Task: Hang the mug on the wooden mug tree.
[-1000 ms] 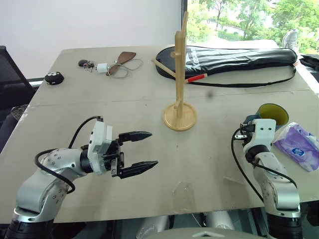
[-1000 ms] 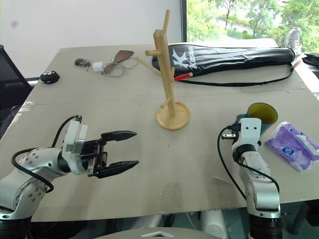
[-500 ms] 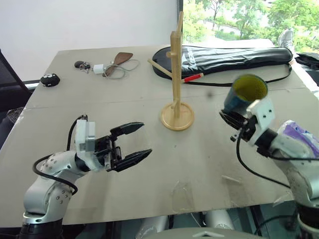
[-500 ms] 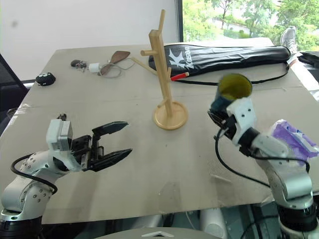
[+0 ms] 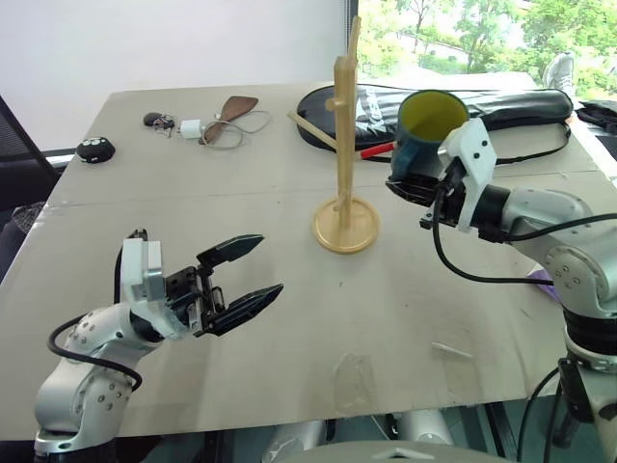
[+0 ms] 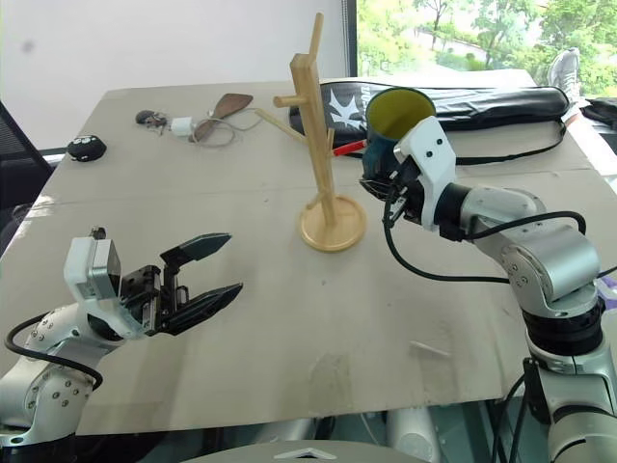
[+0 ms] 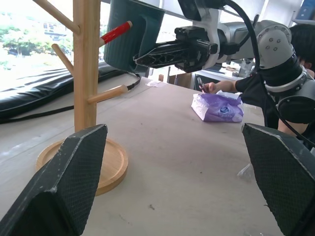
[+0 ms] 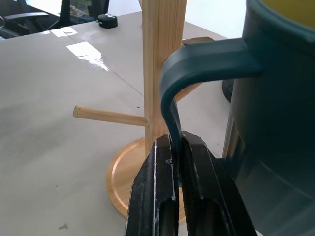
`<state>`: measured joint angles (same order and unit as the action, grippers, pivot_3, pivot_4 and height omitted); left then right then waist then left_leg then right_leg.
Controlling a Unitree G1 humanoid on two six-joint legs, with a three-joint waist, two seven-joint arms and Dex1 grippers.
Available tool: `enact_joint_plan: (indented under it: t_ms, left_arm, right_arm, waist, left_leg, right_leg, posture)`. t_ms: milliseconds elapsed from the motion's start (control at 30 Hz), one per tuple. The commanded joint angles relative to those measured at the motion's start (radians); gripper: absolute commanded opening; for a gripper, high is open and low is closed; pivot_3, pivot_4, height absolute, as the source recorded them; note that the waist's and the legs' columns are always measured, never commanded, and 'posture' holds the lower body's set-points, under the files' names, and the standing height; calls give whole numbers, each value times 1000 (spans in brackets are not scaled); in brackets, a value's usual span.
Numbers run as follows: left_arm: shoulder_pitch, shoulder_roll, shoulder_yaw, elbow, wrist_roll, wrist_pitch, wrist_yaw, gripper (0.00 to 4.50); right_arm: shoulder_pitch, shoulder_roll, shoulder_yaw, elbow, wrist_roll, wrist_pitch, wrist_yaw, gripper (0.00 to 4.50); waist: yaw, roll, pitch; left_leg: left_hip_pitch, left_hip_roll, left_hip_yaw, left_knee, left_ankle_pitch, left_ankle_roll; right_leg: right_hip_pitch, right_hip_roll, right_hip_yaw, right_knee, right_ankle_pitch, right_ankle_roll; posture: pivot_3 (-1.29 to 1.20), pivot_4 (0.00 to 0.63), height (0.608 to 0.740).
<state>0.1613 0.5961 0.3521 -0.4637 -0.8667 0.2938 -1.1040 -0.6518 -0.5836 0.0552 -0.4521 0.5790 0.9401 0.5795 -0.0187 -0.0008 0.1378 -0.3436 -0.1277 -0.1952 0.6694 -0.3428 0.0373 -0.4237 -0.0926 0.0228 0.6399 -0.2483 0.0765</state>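
The right pincer [image 8: 173, 162] is clamped hard on the handle of the mug [image 5: 424, 130], its two black fingers pinching the lower run of the loop, and what a move it has just made! A second ago the mug sat low beside the purple tissue pack [image 7: 218, 107] at the desk's right edge; now it is up in the air, carried across to hang just beside the wooden mug tree [image 5: 345, 154], mouth tipped up and toward the camera so the yellow-green inside shows. From the left wrist view the red-tipped peg [image 7: 116, 32] crosses right in front of the mug's wall, though whether it touches I cannot tell. The handle loop faces the post, open and unthreaded.

Over on the other side, the left pincer [image 5: 239, 285] hangs over the desk [image 5: 193, 203] with its fingers spread wide and nothing between them, drawn back a little toward the near left, well apart from the tree.

So the lift and carry look done, and the delicate part is next, by my reading: the loop has to be lined up with a peg tip and slid on. The pegs are thin and angled, and a nudge against the post could rock that round base.
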Motion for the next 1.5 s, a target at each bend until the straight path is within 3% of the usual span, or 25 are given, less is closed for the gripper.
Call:
enact_joint_plan:
  t_ms: [33, 300, 667, 700, 733, 900, 1000, 1167, 1300, 1500]
  left_arm:
    - [11, -10, 19, -42, -3, -32, 14, 4500]
    - [55, -32, 68, -69, -47, -58, 30, 4500]
    - [64, -45, 104, -58, -82, -71, 36, 4500]
    - [63, -49, 101, -56, -82, -74, 37, 4500]
    - [61, -53, 98, -55, -81, -77, 37, 4500]
    - [57, -67, 79, -55, -86, -67, 53, 4500]
    - [51, -63, 60, -62, -94, -39, 78, 4500]
    - [32, -21, 2, -59, -44, 35, 138, 4500]
    - [36, 31, -32, -48, 23, 80, 171, 4500]
    - [73, 84, -74, -43, 103, 125, 196, 4500]
  right_arm:
    - [-68, 16, 29, 9, -8, -6, 13, 39]
    - [-144, 53, 62, 82, -34, -14, 18, 39]
    - [-141, 65, 125, 136, -93, -56, 51, 39]
    - [-133, 54, 124, 133, -100, -67, 61, 577]
    - [-126, 43, 116, 125, -105, -74, 65, 711]
    - [-38, -18, -8, -16, -17, -37, 86, 3275]
    - [43, -49, -95, -124, 71, -2, 94, 4469]
    - [190, -53, -250, -258, 178, -7, 42, 4469]
    - [389, -83, -362, -346, 185, -48, 40, 4469]
    - [910, -48, -479, -377, 28, -343, 193, 4469]
  waist:
    - [0, 0, 0]
    - [5, 0, 0]
    - [2, 0, 0]
    - [2, 0, 0]
    - [3, 0, 0]
    - [8, 0, 0]
    - [8, -1, 0]
    - [4, -1, 0]
    - [14, -2, -1]
    - [35, -2, -2]
  left_leg:
    - [0, 0, 0, 0, 0, 0]
    - [-1, -1, -1, 1, 0, 0]
    - [-1, -1, -1, 1, 0, 0]
    - [-1, -1, -1, 1, 0, 0]
    - [-1, -1, -1, 1, 0, 0]
    - [-1, -1, -1, 2, 0, 0]
    - [-1, -1, -1, 2, 0, 0]
    - [-1, -1, -1, 2, 0, 0]
    - [0, -1, -1, 2, 0, 0]
    - [-1, -1, 0, 1, 0, 0]
  right_leg:
    - [0, 0, 0, 0, 0, 0]
    - [0, -1, -1, 1, 0, 0]
    - [0, -1, -1, 1, 0, 0]
    - [0, -1, -1, 1, 0, 0]
    - [0, -1, -1, 1, 0, 0]
    - [0, -1, -2, 1, 0, 0]
    - [0, -1, -2, 1, 0, 0]
    - [0, -1, -1, 2, 0, 0]
    - [0, -1, -2, 2, 0, 0]
    - [0, -1, -2, 1, 0, 0]
  posture:
    - [0, 150, 740]
    - [0, 150, 740]
    - [0, 150, 740]
    - [0, 150, 740]
    - [0, 150, 740]
    - [0, 150, 740]
    - [0, 150, 740]
    - [0, 150, 740]
    - [0, 150, 740]
    - [0, 150, 740]
